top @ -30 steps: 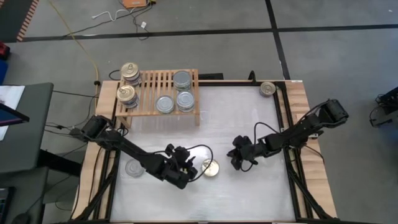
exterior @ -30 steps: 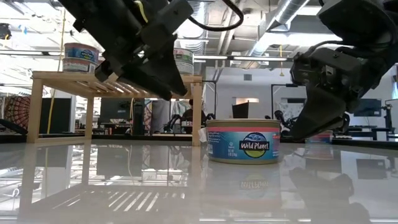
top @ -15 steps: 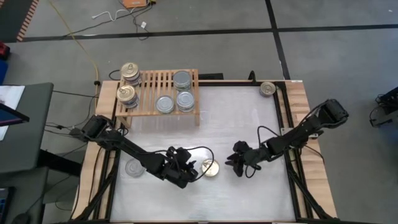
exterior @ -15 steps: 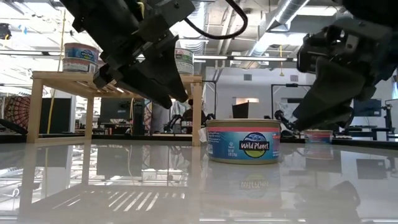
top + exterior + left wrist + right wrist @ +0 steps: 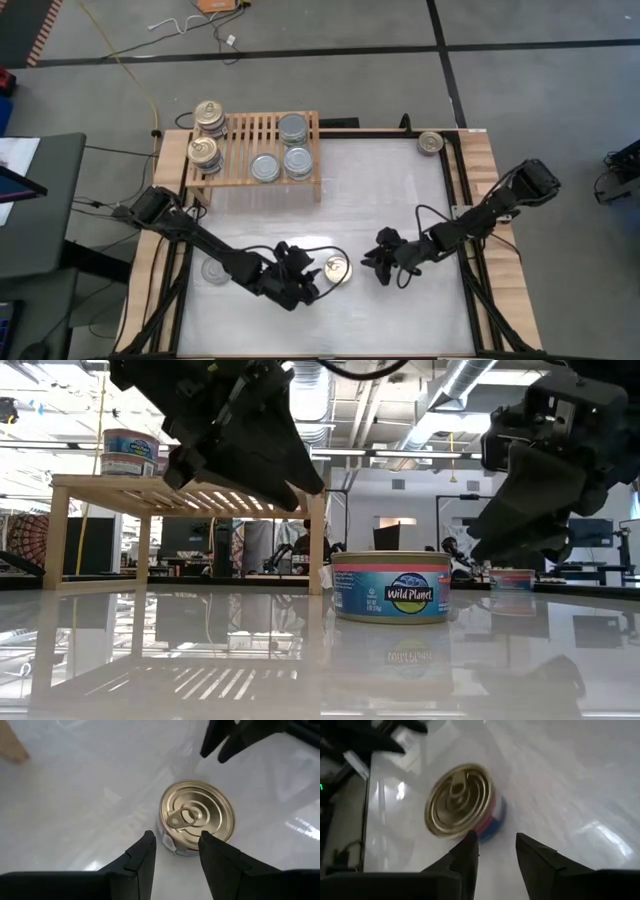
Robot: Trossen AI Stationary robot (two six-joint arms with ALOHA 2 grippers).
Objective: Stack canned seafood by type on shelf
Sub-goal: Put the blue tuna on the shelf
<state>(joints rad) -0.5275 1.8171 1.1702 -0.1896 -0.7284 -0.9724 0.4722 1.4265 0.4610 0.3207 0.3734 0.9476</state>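
Nearest to us, a short round metal tin with a gold pull-tab top [image 5: 337,268] stands upright on the glossy white worktop [image 5: 380,200], between the two grippers. We judge it dense for its size and quite rigid, with a smooth wall wrapped in a slick paper label, so it could slip or skate on the gloss if nudged. We would take it across the side wall, low on the label, with a finger on each side; the thin rim and the pull tab give no safe hold.

Our left gripper [image 5: 175,851] hovers just short of it, fingers parted and empty, the gap looking narrower than the tin. Our right gripper [image 5: 495,851] faces it from the other side, likewise parted and holding nothing.

Counting tins in the high view, we find eight. One silver-topped tin [image 5: 214,270] sits near the worktop's left edge, partly under the left arm. Farther back, the low light-wood slatted shelf [image 5: 258,132] carries three silver-grey tins [image 5: 283,155] on its right part and two gold-topped tins [image 5: 206,132] at its left end; whether any are stacked we cannot tell. One more tin [image 5: 431,143] sits at the far right corner.
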